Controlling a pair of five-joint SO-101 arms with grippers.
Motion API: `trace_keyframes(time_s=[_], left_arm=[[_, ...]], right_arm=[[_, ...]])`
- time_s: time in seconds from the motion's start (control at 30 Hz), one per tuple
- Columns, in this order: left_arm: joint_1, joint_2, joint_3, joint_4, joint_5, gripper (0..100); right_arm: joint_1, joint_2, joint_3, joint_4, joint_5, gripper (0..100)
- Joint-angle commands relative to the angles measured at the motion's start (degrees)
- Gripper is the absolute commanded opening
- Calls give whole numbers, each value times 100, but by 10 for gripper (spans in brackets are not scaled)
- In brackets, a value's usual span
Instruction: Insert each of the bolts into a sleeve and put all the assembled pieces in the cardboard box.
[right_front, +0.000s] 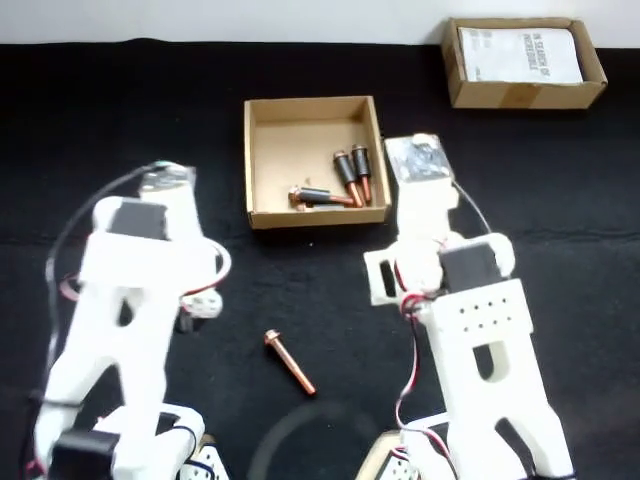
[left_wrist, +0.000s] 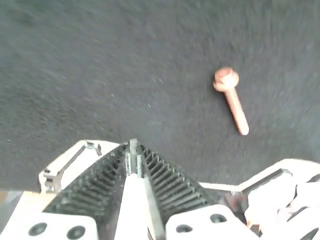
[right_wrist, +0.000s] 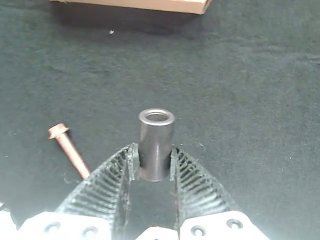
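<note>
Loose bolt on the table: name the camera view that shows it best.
Left wrist view: the whole bolt, head to tip, shows large and unobstructed. The high view shows it whole but small. In the right wrist view its tip is hidden behind the right pincer, which holds a sleeve.

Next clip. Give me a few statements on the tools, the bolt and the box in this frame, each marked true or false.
1. The right tool holds a sleeve upright. True.
2. The left tool grips the bolt. False: it is shut on nothing, and the bolt lies apart from it on the table.
3. The box contains three assembled pieces. True.
4. The held sleeve has a bolt in it. False: its upper opening is empty.
</note>
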Motion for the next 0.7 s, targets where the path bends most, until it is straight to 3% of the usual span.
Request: trace_keyframes(time_s=[0.0,0.1,0.3,0.67], left_arm=[[593,611,-321,62,185,11],[840,1385,-734,62,211,24],[1007,2695,-1534,62,396,169],[2026,3653,-1253,-273,1011,164]], right_arm=[[136,-479,409,-251,123,8],[207,-646,681,-435,167,8],[426,-725,743,-470,237,8],[716,-681,716,-462,484,8]])
